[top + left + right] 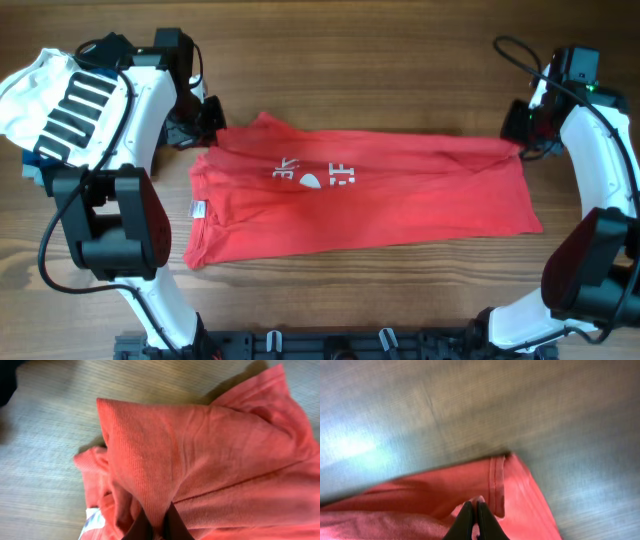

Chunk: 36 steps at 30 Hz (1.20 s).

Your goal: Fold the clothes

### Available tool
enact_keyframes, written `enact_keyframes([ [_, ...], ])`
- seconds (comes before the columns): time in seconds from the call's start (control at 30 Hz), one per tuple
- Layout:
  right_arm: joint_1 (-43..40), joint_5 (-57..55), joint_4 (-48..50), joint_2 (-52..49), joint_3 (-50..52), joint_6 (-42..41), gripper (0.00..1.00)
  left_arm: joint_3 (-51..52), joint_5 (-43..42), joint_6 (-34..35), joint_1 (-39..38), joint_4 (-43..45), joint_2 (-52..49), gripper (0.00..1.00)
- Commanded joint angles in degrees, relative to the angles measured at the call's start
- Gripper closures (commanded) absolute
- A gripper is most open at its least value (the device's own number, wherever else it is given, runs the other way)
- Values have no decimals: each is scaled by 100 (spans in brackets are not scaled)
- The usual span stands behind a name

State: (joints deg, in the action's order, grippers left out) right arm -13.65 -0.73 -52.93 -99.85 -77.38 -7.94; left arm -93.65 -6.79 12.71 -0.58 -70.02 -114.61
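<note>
The red shirt lies stretched across the middle of the counter, lettering up, running lengthwise from the left side toward the right. The left jaws pinch a bunched fold at its far left corner. The right jaws are clamped on the hem at its far right corner. A striped white garment sits in the counter's far left corner.
</note>
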Motion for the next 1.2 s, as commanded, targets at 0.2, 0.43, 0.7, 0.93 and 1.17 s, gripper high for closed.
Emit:
enact_keyframes([
  [0.2,-24,-138,-437,142,-2,-105,95,15,369,-55,48,-181,535,96],
  [0.43,-24,-136,-544,142,-2,-103,96,17,369,-57,48,-315,619,96],
  [0.7,-24,-136,-535,142,-2,-105,96,22,367,-50,48,-79,616,96],
  [0.93,-24,-136,-518,142,-2,-103,96,92,367,-48,48,-188,605,93],
  [1.17,-24,-136,-470,142,-2,-103,96,155,367,-48,44,-758,608,47],
])
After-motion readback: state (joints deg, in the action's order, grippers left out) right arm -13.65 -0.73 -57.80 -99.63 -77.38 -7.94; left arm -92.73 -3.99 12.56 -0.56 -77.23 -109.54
